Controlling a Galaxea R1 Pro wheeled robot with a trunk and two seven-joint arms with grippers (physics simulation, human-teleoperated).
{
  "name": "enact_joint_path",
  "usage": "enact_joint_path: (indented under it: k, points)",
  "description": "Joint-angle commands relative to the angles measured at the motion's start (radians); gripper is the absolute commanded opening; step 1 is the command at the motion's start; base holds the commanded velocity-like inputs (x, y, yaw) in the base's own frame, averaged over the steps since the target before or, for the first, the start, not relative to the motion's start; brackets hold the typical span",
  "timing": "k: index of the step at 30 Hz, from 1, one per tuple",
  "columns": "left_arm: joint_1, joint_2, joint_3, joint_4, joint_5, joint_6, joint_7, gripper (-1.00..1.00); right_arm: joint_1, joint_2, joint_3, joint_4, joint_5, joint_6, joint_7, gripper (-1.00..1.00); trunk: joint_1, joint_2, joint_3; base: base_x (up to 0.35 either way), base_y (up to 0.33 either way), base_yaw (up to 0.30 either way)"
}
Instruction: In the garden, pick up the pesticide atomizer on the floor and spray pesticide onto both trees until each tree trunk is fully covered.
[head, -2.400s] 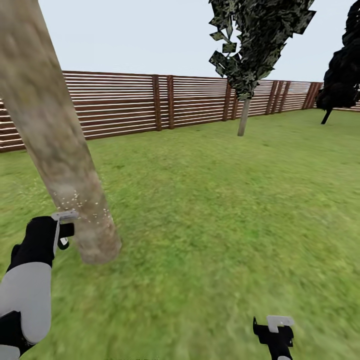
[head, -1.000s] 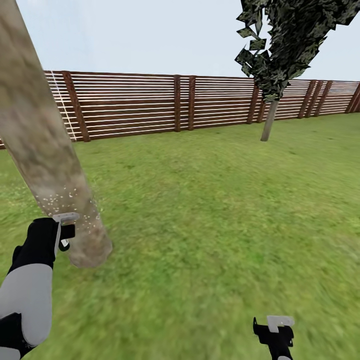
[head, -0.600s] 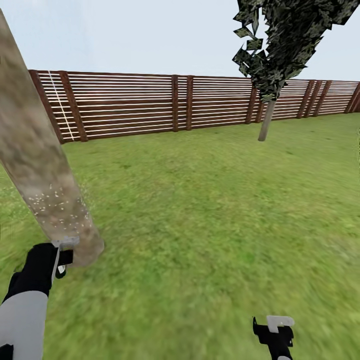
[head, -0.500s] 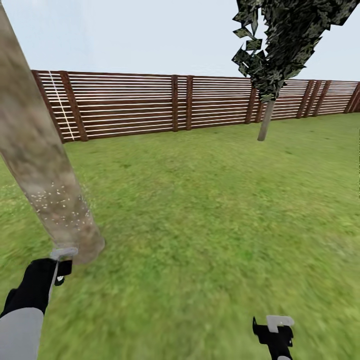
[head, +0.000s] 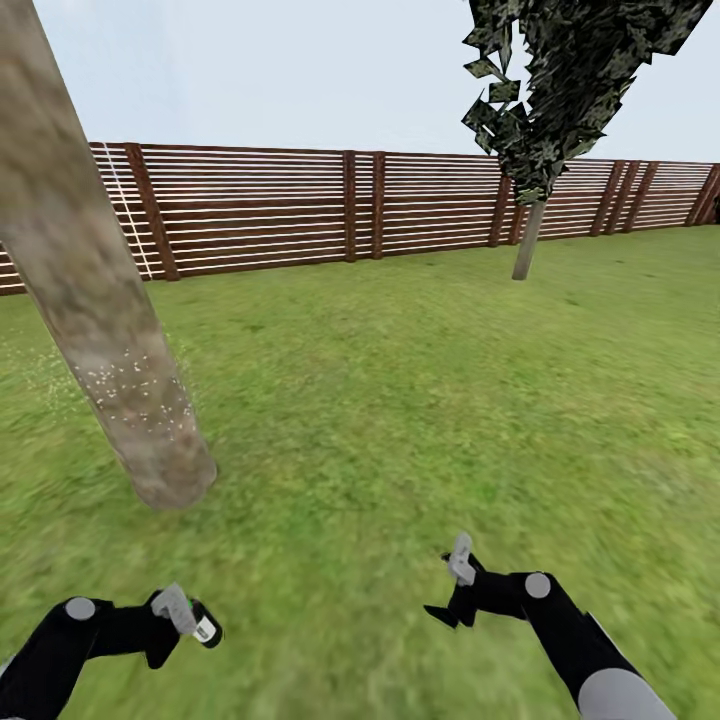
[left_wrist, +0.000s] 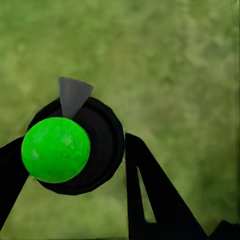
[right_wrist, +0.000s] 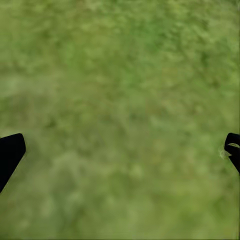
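Note:
The near tree trunk (head: 100, 300), thick and pale mottled, leans across the head view's left; white specks dot its lower part. The second tree (head: 560, 80) stands far off by the fence on a thin trunk (head: 524, 245). My left gripper (head: 188, 622) hangs low over the grass, below the near trunk's base and apart from it. It is shut on the pesticide atomizer (left_wrist: 80, 145), a black bottle with a bright green cap (left_wrist: 55, 149) and a grey nozzle. My right gripper (head: 447, 590) is open above bare lawn, its fingertips (right_wrist: 10, 152) wide apart.
Green lawn (head: 420, 400) spreads between the two trees. A brown slatted fence (head: 300, 205) closes off the back of the garden.
My left arm has dropped from beside the speckled trunk down to the view's lower edge. My right arm has swung forward and inward into view. The camera shifted a little.

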Motion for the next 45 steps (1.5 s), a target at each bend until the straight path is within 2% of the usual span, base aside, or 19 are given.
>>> enact_joint_path:
  k: [1, 4, 5, 7, 8, 10, 11, 14, 15, 17, 20, 22, 23, 24, 26, 30, 34, 37, 45]
  points:
    - [-0.001, -0.003, -0.024, 0.0, -0.008, 0.002, -0.008, -1.0, -0.001, 0.001, -0.004, -0.009, 0.011, -0.008, 0.015, 1.0, 0.0, 0.0, -0.001, -0.002, 0.0, 0.0]
    - [-0.002, -0.016, -0.094, 0.0, -0.011, 0.003, -0.008, -1.0, -0.002, 0.014, -0.003, -0.016, 0.012, -0.009, 0.027, 1.0, 0.0, 0.0, -0.001, 0.0, 0.0, 0.0]
    - [-0.002, -0.025, -0.126, 0.0, -0.011, 0.004, -0.007, -1.0, -0.002, 0.023, -0.003, -0.016, 0.012, -0.009, 0.028, -1.0, 0.0, 0.0, -0.001, 0.0, 0.0, 0.0]
    - [-0.003, -0.034, -0.158, 0.0, -0.012, 0.009, -0.005, -1.0, -0.002, 0.042, 0.0, -0.014, 0.013, -0.01, 0.03, -1.0, 0.0, 0.0, -0.001, 0.0, 0.0, 0.0]
    - [-0.003, -0.044, -0.174, -0.001, -0.012, 0.011, -0.005, -1.0, -0.002, 0.061, 0.034, -0.014, 0.014, -0.01, 0.032, -1.0, 0.0, 0.0, -0.001, 0.0, 0.0, 0.0]
    - [-0.002, -0.068, -0.204, -0.001, -0.013, 0.014, -0.004, -1.0, -0.002, 0.086, 0.148, -0.016, 0.012, -0.01, 0.033, -1.0, 0.0, 0.0, -0.001, 0.0, 0.0, 0.0]
    - [-0.002, -0.08, -0.218, -0.001, -0.014, 0.015, -0.002, -1.0, -0.002, 0.104, 0.173, -0.017, 0.011, -0.01, 0.033, -1.0, 0.0, 0.0, -0.001, 0.0, 0.0, 0.0]
    - [-0.003, -0.12, -0.278, -0.009, -0.017, 0.017, 0.002, -1.0, -0.002, 0.168, 0.199, -0.018, 0.012, -0.01, 0.033, -1.0, 0.0, 0.0, -0.001, 0.0, 0.0, 0.0]
    - [-0.003, -0.142, -0.298, -0.012, -0.019, 0.017, 0.002, -1.0, -0.002, 0.191, 0.202, -0.017, 0.011, -0.01, 0.033, -1.0, 0.0, 0.0, -0.001, 0.0, 0.0, 0.0]
    - [-0.003, -0.161, -0.324, -0.013, -0.029, 0.017, 0.007, -1.0, -0.002, 0.213, 0.204, -0.016, 0.011, -0.01, 0.033, -1.0, 0.0, 0.0, -0.001, 0.0, 0.0, 0.0]
    - [-0.003, -0.188, -0.346, -0.015, -0.047, 0.018, 0.031, -1.0, -0.002, 0.223, 0.205, -0.016, 0.011, -0.01, 0.033, -1.0, 0.0, 0.0, -0.001, 0.0, 0.0, 0.0]
    - [-0.013, -0.217, -0.349, -0.016, -0.084, 0.018, 0.036, -1.0, -0.002, 0.232, 0.213, -0.015, 0.011, -0.01, 0.034, -1.0, 0.0, 0.0, -0.001, 0.0, 0.0, 0.0]
    - [-0.016, -0.222, -0.349, -0.015, -0.097, 0.019, 0.037, -1.0, -0.002, 0.233, 0.224, -0.015, 0.011, -0.01, 0.034, -1.0, 0.0, 0.0, -0.001, 0.0, 0.0, 0.0]
    - [-0.022, -0.23, -0.349, -0.015, -0.114, 0.02, 0.038, -1.0, -0.002, 0.235, 0.254, -0.015, 0.011, -0.01, 0.033, -1.0, 0.0, 0.0, -0.001, 0.0, 0.0, 0.0]
    - [-0.031, -0.238, -0.349, -0.015, -0.123, 0.02, 0.039, -1.0, -0.002, 0.235, 0.278, -0.016, 0.011, -0.01, 0.033, -1.0, 0.0, 0.0, -0.001, 0.0, 0.0, 0.0]
    - [-0.035, -0.242, -0.349, -0.015, -0.124, 0.019, 0.038, -1.0, -0.002, 0.236, 0.284, -0.016, 0.011, -0.01, 0.033, -1.0, 0.0, 0.0, -0.001, 0.0, 0.0, 0.0]
    - [-0.035, -0.26, -0.35, -0.015, -0.123, 0.015, 0.035, -1.0, -0.002, 0.236, 0.284, -0.016, 0.011, -0.01, 0.033, -1.0, 0.0, 0.0, -0.001, 0.0, 0.0, 0.0]
    - [-0.035, -0.262, -0.369, -0.014, -0.119, 0.012, 0.033, -1.0, -0.002, 0.236, 0.284, -0.016, 0.011, -0.01, 0.033, -1.0, 0.0, 0.0, -0.001, 0.0, 0.0, 0.0]
    - [-0.034, -0.262, -0.37, -0.001, -0.108, 0.005, 0.028, -1.0, -0.002, 0.234, 0.284, -0.016, 0.012, -0.01, 0.032, -1.0, 0.0, 0.0, -0.001, 0.0, 0.0, 0.0]
